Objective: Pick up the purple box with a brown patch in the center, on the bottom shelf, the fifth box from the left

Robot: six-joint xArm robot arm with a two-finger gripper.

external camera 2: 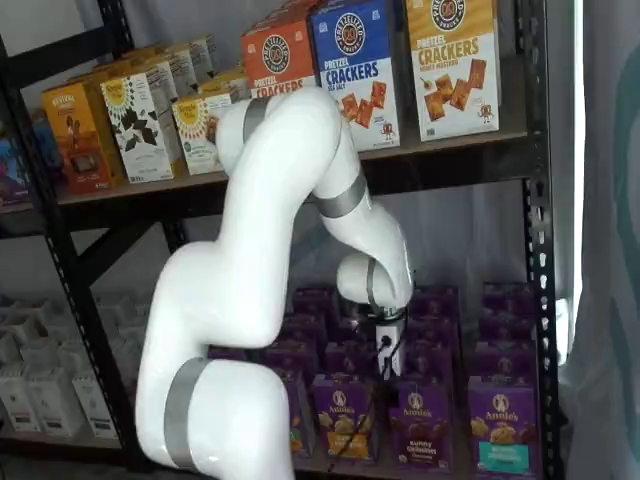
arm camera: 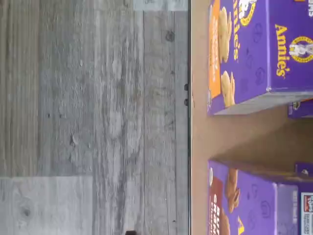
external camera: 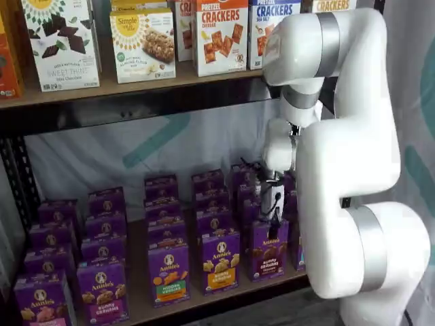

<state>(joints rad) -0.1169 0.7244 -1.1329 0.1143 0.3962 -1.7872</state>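
Note:
The purple box (external camera: 268, 250) stands upright at the front of the bottom shelf (external camera: 204, 305), with brown bunny cookies across its middle and a maroon bottom band. It also shows in a shelf view (external camera 2: 418, 422), and in the wrist view (arm camera: 239, 200) as a carton with a maroon band. My gripper (external camera: 273, 216) hangs just in front of the box, near its top, also seen in a shelf view (external camera 2: 386, 362). Its fingers show only as a dark shape against the cartons, so I cannot tell whether they are open or shut. It holds nothing that I can see.
A purple carton with a yellow band (external camera: 219, 261) stands just left of the target, and one with a green band (external camera: 168, 272) further left. Rows of purple cartons fill the shelf behind. The upper board (external camera: 136, 92) carries cracker boxes. Grey wood floor (arm camera: 98, 122) lies below the shelf edge.

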